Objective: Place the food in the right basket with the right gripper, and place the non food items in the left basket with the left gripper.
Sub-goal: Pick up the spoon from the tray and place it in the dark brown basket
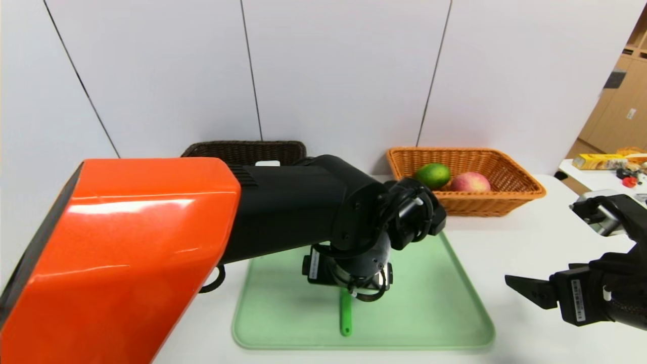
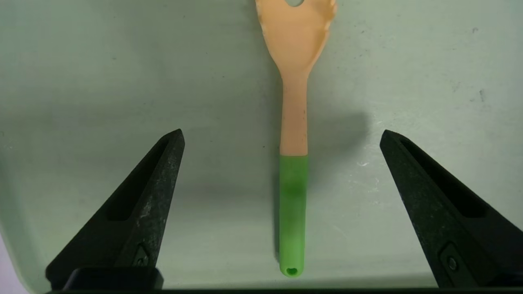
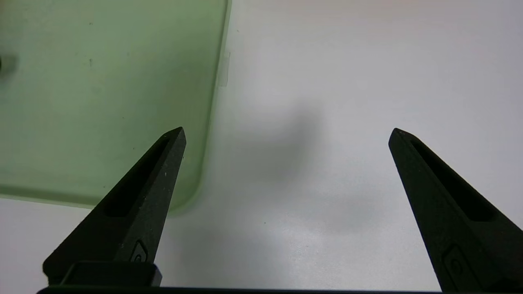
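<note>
The left end effector [image 2: 282, 134] hangs released directly above the spoon [image 2: 293, 163] on the green tray [image 1: 455, 313], its fingers [image 2: 135, 216] straddling the handle across its long axis, while the right end effector [image 3: 286, 134], also released, idles over the bare surface [image 3: 347, 102] beside the tray.

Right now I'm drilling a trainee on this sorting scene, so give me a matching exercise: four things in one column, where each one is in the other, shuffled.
Things
1. spoon
2. green fruit
3. left end effector
4. right end effector

Places
A. over the bare white table, beside the tray
B. lying flat on the green tray
C. in the orange basket, next to the peach
D. open above the tray, fingers either side of the spoon

Pairs: 1-B, 2-C, 3-D, 4-A
</note>
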